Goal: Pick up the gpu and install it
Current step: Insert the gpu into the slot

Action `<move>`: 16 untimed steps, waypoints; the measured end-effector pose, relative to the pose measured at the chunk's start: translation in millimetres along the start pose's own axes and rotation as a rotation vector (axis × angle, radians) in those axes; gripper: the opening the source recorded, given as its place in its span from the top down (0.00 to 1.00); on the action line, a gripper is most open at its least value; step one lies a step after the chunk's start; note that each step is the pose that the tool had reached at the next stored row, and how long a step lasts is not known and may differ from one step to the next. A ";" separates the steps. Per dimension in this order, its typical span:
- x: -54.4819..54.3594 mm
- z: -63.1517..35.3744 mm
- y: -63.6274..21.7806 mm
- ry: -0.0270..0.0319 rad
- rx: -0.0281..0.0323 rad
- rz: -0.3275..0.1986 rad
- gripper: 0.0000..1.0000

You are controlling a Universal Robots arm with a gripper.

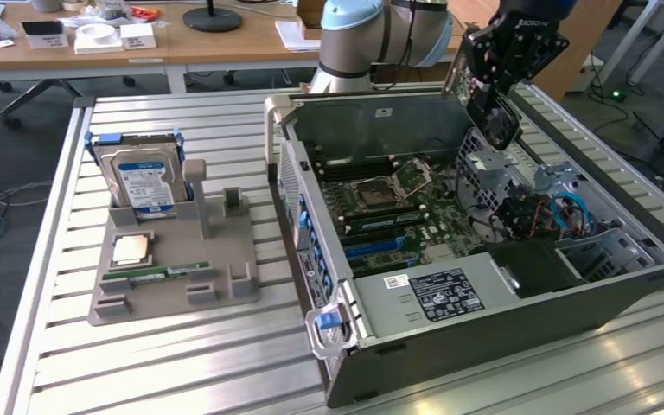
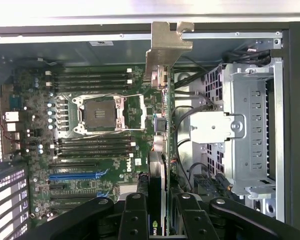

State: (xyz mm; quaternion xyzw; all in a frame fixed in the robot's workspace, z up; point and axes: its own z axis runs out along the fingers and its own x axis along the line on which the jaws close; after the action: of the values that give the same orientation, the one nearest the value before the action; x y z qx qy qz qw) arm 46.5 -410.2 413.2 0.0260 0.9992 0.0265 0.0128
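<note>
Pincer (image 1: 496,93) on the robot arm is gripping the gpu (image 1: 500,125), its two black fingers (image 2: 134,217) closing on either face of the card. The gpu is hanging on edge over the open computer case (image 1: 517,320), above its far side in the exterior view and clear of the motherboard (image 1: 384,203). From the wrist, the card (image 2: 160,165) is showing edge-on, its silver bracket (image 2: 167,47) pointing away from the pincer (image 2: 162,220), running between the processor socket (image 2: 99,114) and the metal drive cage (image 2: 245,115). On the slatted table (image 1: 194,372), toward the exterior view's left, a grey holder (image 1: 234,290) is carrying a blue-labelled hard drive (image 1: 142,177) and a green RAM stick (image 1: 170,274).
</note>
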 end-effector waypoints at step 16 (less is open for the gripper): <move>1.8 0.1 -0.2 0.0112 -0.0040 -0.206 0.74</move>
State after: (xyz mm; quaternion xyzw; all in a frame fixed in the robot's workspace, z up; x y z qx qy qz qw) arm 44.7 -410.3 413.0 -0.0769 0.9966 0.0272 0.0099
